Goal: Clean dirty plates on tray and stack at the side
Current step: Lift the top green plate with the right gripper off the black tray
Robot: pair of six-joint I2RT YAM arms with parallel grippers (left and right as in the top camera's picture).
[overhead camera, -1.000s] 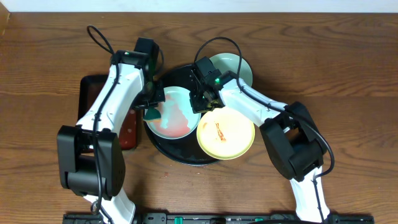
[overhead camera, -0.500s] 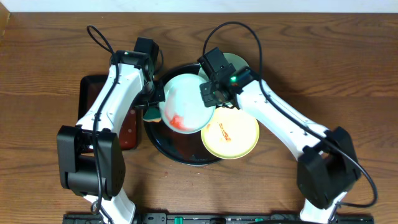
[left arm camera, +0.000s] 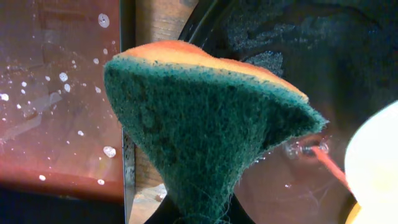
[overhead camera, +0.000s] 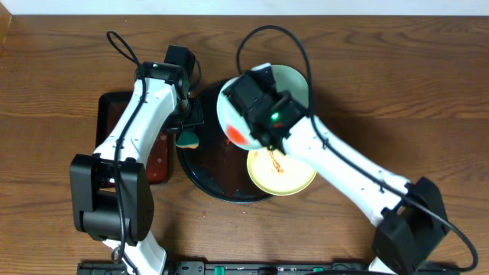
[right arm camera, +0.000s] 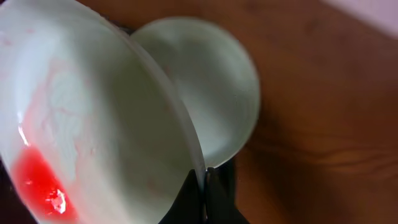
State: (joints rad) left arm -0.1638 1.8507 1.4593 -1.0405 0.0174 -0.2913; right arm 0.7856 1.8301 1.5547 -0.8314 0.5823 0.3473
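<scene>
White shells on left arm point(overhead camera: 141, 114) and right arm point(overhead camera: 340, 160), with black joint housings. Thin black cables point(overhead camera: 306, 57) looping above the wrists. Small green light point(overhead camera: 273, 117) on the right.

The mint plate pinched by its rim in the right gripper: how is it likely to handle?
Probably rigid: the mint plate holds its shape though the right gripper grips only its rim. Likely slippery there, since its face looks wet and glossy. The red sauce pooled at its low edge may drip.
</scene>
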